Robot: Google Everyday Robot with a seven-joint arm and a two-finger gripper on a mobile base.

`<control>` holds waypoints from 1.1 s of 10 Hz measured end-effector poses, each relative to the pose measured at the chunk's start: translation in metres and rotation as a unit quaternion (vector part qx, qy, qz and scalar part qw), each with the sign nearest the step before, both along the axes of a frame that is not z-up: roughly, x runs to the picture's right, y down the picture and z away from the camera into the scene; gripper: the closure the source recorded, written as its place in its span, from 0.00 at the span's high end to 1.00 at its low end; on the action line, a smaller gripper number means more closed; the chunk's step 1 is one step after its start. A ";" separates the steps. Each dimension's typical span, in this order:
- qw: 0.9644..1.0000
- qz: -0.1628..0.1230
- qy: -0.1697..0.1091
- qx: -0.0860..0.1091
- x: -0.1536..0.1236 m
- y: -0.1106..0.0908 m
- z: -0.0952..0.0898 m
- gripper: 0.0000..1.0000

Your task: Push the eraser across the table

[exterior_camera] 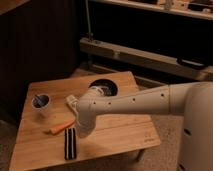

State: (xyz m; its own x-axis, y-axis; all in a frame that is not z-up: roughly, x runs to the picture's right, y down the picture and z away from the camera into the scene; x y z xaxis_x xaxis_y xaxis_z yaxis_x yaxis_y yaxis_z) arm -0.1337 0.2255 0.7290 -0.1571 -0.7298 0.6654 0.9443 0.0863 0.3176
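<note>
Gripper (82,133) hangs just beside eraser (70,144) on table (122,134), near carrot (61,128).

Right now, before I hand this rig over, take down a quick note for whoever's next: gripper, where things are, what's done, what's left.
Gripper: well above the tabletop, close beside the eraser's far end.
Eraser: lying flat near the front edge of the table, just in front of the carrot.
Done: gripper is positioned next to the eraser.
Left: push the eraser across the table; it sits at the near side.
</note>
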 end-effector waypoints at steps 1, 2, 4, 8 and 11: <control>1.000 -0.004 -0.016 0.009 -0.004 0.008 0.013 0.80; 0.999 -0.018 -0.018 0.021 -0.003 0.014 0.020 0.80; 0.998 -0.045 -0.005 0.041 -0.001 0.017 0.021 0.80; 0.996 -0.061 0.024 0.064 0.020 0.006 0.018 0.80; 0.996 -0.067 0.046 0.049 0.030 0.019 0.034 0.65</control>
